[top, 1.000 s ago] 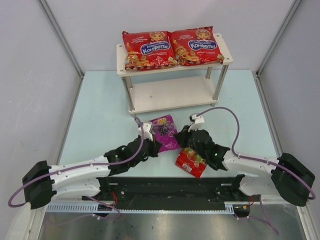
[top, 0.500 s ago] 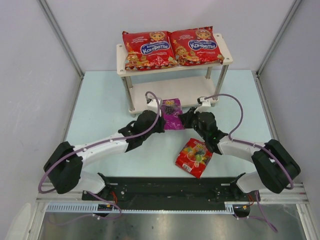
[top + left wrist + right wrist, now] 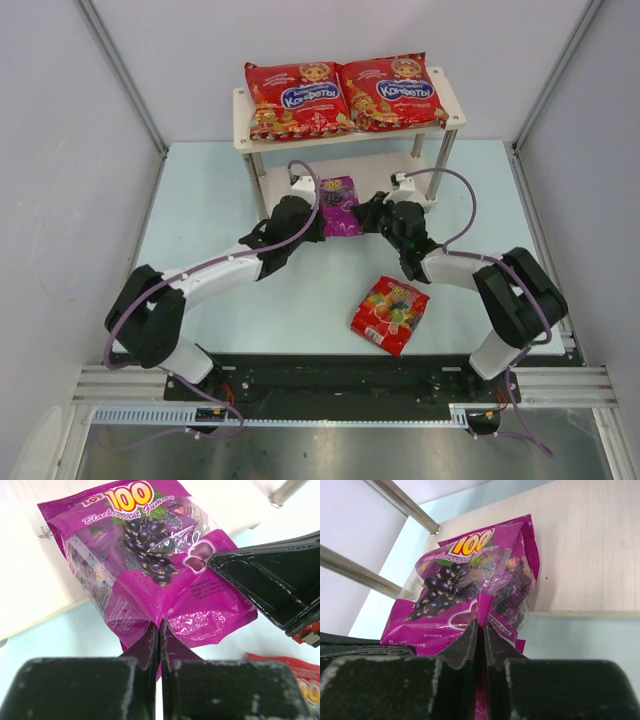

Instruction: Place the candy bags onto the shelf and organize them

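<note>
The small purple candy bag (image 3: 340,206) hangs between both arms at the front edge of the shelf's lower board (image 3: 345,180). My left gripper (image 3: 318,222) is shut on the bag's near left edge (image 3: 150,620). My right gripper (image 3: 366,219) is shut on its right edge (image 3: 492,611). In the right wrist view the bag's top lies over the pale board (image 3: 580,550). Two large red candy bags (image 3: 297,98) (image 3: 392,91) lie side by side on the shelf's top board. The small red gummy bag (image 3: 390,313) lies on the table near the front.
The shelf's metal posts (image 3: 261,190) (image 3: 440,165) stand left and right of the lower board. Grey walls enclose the light blue table (image 3: 200,230). A black rail (image 3: 330,375) runs along the near edge.
Both arms have carried the purple bag away from the front of the table to the shelf's lower board. The small red gummy bag has stayed on the table.
</note>
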Available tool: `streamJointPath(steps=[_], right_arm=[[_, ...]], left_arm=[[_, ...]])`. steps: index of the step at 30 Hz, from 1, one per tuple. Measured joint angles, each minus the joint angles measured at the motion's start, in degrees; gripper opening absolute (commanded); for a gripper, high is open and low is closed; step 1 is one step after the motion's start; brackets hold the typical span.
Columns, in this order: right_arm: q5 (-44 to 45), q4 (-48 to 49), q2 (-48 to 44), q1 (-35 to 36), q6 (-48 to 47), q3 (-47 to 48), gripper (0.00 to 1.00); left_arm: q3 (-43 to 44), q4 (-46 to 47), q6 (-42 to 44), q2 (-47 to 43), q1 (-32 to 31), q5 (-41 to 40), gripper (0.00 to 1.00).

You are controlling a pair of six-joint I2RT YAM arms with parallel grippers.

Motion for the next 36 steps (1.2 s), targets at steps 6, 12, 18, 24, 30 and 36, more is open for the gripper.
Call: streamJointPath(steps=[6, 12, 18, 24, 30, 36], right_arm=[[-2.14, 1.11, 8.33, -0.72, 0.09, 6.38, 0.0], [-2.29, 2.75, 12.68, -1.6, 0.24, 10.29, 0.0], [-2.19, 3.91, 16.2, -2.32, 0.37, 13.64, 0.0], [-3.61, 3.96, 19.69, -2.58, 0.33, 17.51, 0.0], [-5.73, 3.91, 21.51, -2.8, 0.31, 19.56, 0.0], [-7.41, 3.78, 22.71, -2.93, 0.33, 21.2, 0.0]], left_arm=[[0.87, 1.57, 0.15, 3.56, 3.3, 0.85, 0.0], [4.85, 1.97, 1.29, 7.58, 5.18, 0.22, 0.09], [7.39, 2.62, 2.29, 10.45, 7.21, 0.52, 0.44], [7.3, 3.91, 2.1, 10.36, 7.76, 0.55, 0.54], [2.12, 4.59, 1.68, 6.69, 7.76, 1.11, 0.55], [-4.15, 4.31, 0.55, 1.88, 7.76, 1.57, 0.55]])
